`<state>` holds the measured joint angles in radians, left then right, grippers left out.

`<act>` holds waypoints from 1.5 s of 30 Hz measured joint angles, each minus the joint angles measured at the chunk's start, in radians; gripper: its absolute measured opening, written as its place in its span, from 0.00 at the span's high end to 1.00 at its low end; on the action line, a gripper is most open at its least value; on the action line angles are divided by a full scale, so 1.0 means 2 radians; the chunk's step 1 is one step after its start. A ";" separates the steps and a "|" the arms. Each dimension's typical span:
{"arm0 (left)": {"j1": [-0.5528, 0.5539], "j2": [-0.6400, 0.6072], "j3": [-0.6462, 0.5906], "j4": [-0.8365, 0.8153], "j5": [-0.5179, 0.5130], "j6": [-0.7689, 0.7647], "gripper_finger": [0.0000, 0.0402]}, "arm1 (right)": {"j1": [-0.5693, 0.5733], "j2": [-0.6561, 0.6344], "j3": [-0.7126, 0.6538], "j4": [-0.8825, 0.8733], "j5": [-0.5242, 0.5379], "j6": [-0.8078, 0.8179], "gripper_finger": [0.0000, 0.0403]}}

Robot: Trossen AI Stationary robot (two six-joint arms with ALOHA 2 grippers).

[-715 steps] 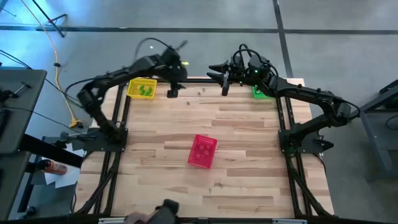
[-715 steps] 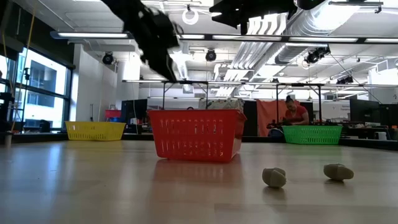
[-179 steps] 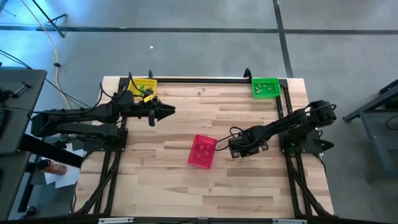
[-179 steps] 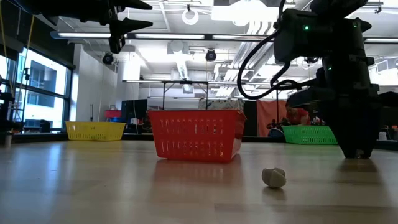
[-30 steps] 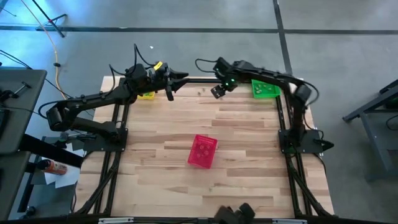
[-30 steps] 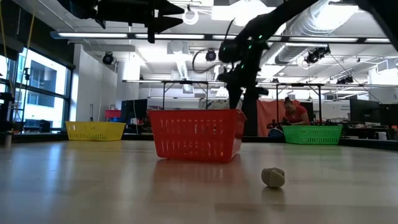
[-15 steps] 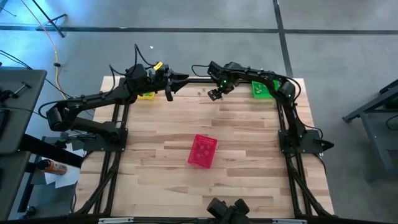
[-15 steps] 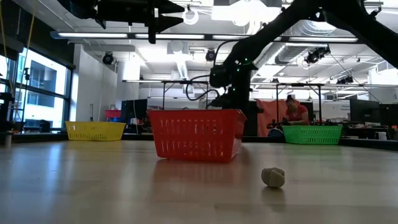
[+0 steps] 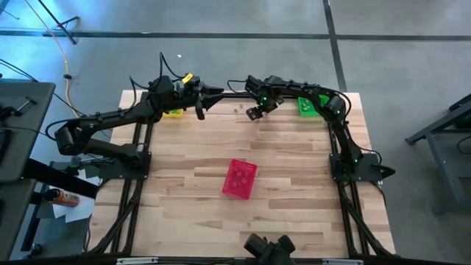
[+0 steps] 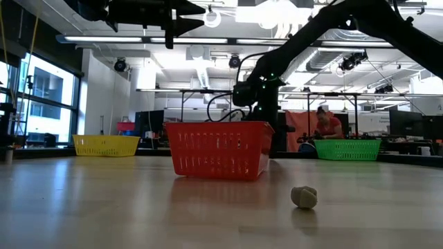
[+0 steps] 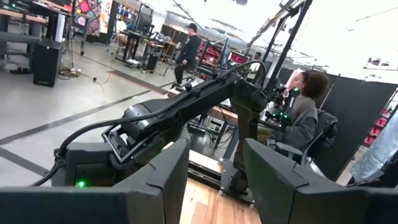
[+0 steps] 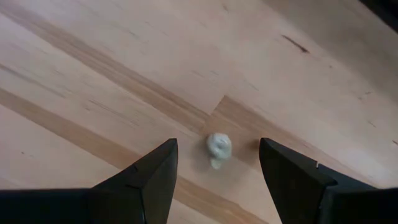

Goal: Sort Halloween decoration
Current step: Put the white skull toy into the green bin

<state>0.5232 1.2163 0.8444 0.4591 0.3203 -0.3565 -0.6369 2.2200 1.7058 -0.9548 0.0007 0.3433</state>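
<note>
Pale wooden table (image 9: 294,191) with light and darker brown planks; black frame (image 9: 221,94) and dark arms. Pink-red mesh basket (image 9: 240,179) at centre, yellow mesh basket (image 10: 106,145) and green mesh basket (image 10: 347,149) at the far corners. Small pale grey-green trinket (image 12: 218,147) on the wood.
</note>
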 joint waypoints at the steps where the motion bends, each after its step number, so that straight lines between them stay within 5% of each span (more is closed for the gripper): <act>1: 0.000 0.000 0.000 0.000 0.000 0.000 0.64 | 0.000 0.000 0.000 -0.001 0.001 0.000 0.45; 11: 0.000 0.000 0.000 0.000 0.000 0.000 0.64 | 0.000 0.009 0.001 0.007 0.009 0.013 0.48; 31: 0.000 0.000 0.000 -0.022 0.000 -0.004 0.64 | 0.000 0.011 0.001 0.005 0.012 0.008 0.92; 45: 0.000 0.000 0.000 -0.022 0.000 -0.005 0.64 | 0.000 0.012 0.006 0.000 0.011 -0.006 0.91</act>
<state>0.5228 1.2163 0.8444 0.4149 0.3199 -0.3655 -0.6369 2.2444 1.7185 -0.9545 0.0231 0.3317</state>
